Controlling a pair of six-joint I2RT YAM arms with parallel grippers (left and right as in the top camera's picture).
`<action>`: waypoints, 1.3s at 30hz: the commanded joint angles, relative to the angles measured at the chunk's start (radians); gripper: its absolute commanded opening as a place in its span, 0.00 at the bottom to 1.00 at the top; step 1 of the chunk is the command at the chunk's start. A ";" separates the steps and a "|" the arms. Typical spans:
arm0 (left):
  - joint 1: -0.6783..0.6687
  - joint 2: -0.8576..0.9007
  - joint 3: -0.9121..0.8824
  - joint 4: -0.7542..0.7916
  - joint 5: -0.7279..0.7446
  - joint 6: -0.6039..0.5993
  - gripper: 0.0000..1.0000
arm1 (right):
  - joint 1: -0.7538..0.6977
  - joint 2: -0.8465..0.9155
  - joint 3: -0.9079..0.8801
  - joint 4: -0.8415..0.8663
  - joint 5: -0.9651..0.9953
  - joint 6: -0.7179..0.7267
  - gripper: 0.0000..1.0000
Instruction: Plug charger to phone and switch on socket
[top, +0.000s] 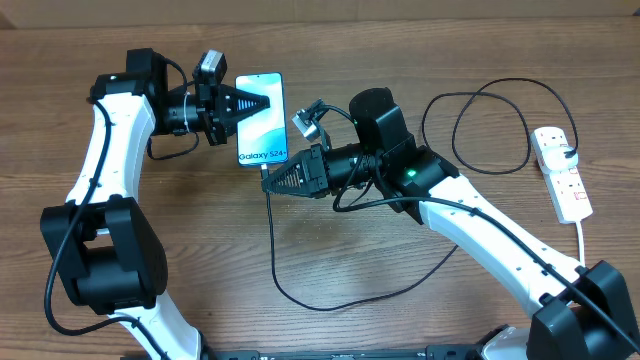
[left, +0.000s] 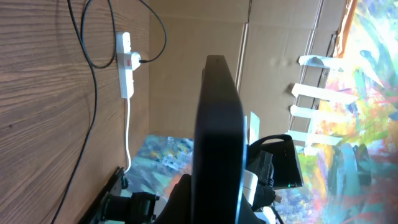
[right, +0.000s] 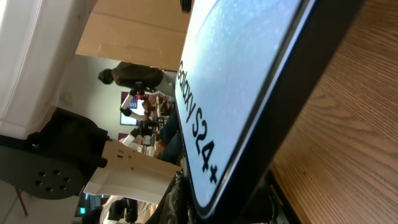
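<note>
The left fingers (top: 243, 103) are clamped across the upper half of the slim smartphone with a light blue "Galaxy S24" screen (top: 262, 125), coming in from 9 o'clock. The right fingers (top: 278, 177) taper nearly closed at the phone's bottom edge, and the long thin black cable (top: 272, 250) drops from them toward 6 o'clock. They seem to pinch its small plug end, though the tip itself is hidden.

The phone is rigid, smooth-edged and likely slippery, so it is best held across its dark sides. The cable is limp, so it should be gripped right behind the tip to steer it.

Out at 3 o'clock on the wooden surface (top: 340, 250) lies the white elongated power strip (top: 565, 178), with the cable's black plug (top: 568, 152) in it.
</note>
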 joint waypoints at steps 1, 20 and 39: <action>0.002 -0.029 0.013 -0.003 0.049 -0.009 0.04 | -0.014 0.002 0.004 0.002 0.011 0.005 0.04; 0.003 -0.029 0.013 -0.003 0.050 -0.009 0.04 | -0.015 0.002 0.004 0.002 0.081 0.118 0.04; -0.002 -0.029 0.013 -0.004 0.050 -0.005 0.04 | -0.015 0.002 0.004 0.069 0.241 0.177 0.04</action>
